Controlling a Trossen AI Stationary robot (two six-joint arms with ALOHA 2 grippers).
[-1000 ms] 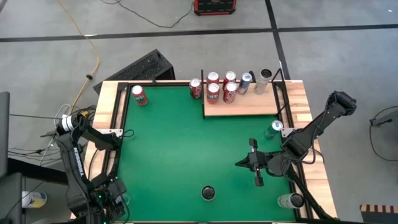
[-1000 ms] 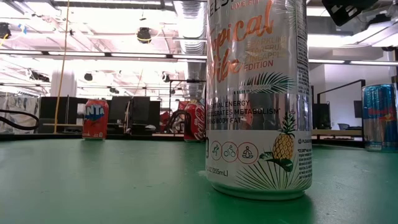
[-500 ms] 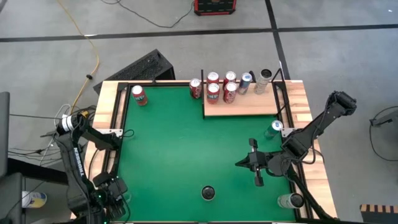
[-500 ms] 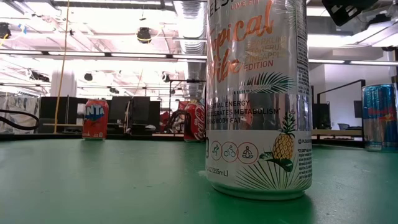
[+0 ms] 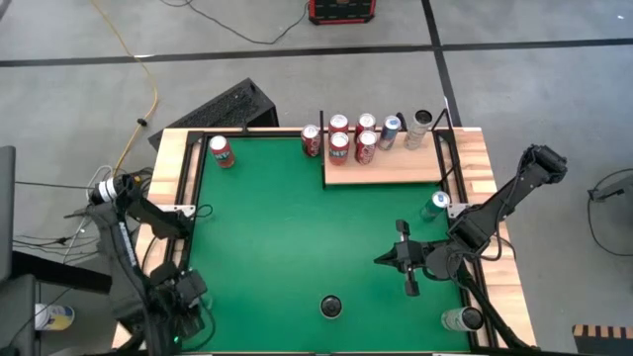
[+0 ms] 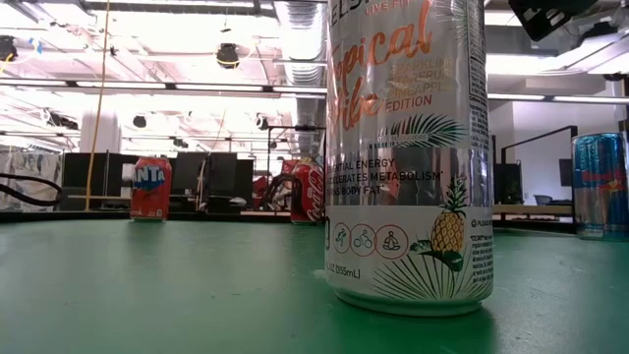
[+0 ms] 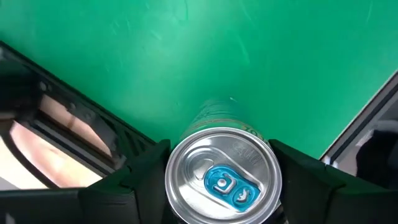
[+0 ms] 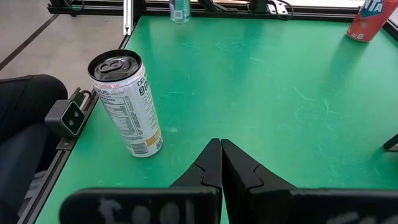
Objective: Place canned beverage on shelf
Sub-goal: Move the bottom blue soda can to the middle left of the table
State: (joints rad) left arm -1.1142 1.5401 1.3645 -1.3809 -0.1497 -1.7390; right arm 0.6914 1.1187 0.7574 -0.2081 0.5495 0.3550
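A silver canned beverage (image 7: 222, 180) with a blue pull tab sits between the fingers of my left gripper (image 7: 217, 168), which points straight down over the green table's near left corner (image 5: 185, 295). The shelf (image 5: 396, 170), a pale wood board with thin black posts, lies at the table's far edge and carries several cans (image 5: 353, 138) along its back. My right gripper (image 8: 221, 163) hangs shut and holds nothing above the table's right half (image 5: 381, 259). A tall silver can (image 8: 126, 102) stands on the green ahead of it. My left gripper pinches the can between its two fingers, one finger (image 7: 146, 165) on each side of the upper wall just under the rim (image 7: 169, 177). The fingers come from above, pointing down. The can is upright, top up; whether its base clears the table does not show.
The tall can stands near the front edge (image 5: 331, 307), filling the low view (image 6: 408, 157). Red cans stand at the far left (image 5: 220, 150) and beside the shelf (image 5: 312, 140). A teal can (image 5: 435, 205) and a silver can (image 5: 462, 318) stand by the right rail.
My left arm has swung a little toward the table's right and far side, in over the near left corner of the green, and has risen slightly. The right arm and the standing cans have kept still.
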